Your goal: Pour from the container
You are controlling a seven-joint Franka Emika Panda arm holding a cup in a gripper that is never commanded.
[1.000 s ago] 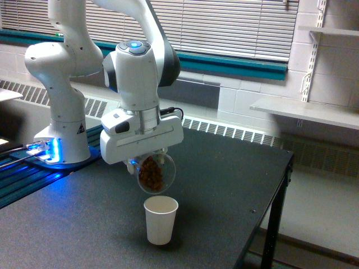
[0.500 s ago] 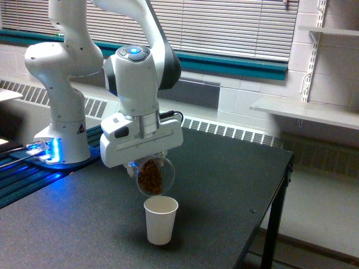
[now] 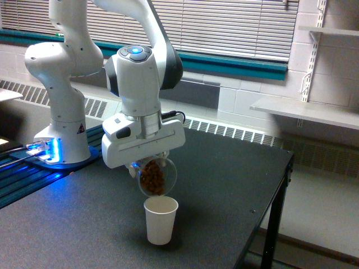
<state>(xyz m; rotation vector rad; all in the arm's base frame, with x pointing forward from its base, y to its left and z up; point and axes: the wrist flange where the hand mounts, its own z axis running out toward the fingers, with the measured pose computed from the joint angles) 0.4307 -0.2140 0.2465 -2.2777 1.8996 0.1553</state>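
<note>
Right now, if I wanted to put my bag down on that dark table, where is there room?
The table is bare on the exterior view's right, between the paper cup and the far edge, and also in front at the left, below the robot's base. It is crowded in the middle: the claw holds the clear container tilted just above the cup.

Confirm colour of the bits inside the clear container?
Brown, seen through the clear container in the exterior view.

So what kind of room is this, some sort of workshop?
Probably a lab or classroom rather than a workshop: painted block walls, window blinds, a long radiator under them, bare wall shelves, and a white robot arm mounted at a dark table.
</note>
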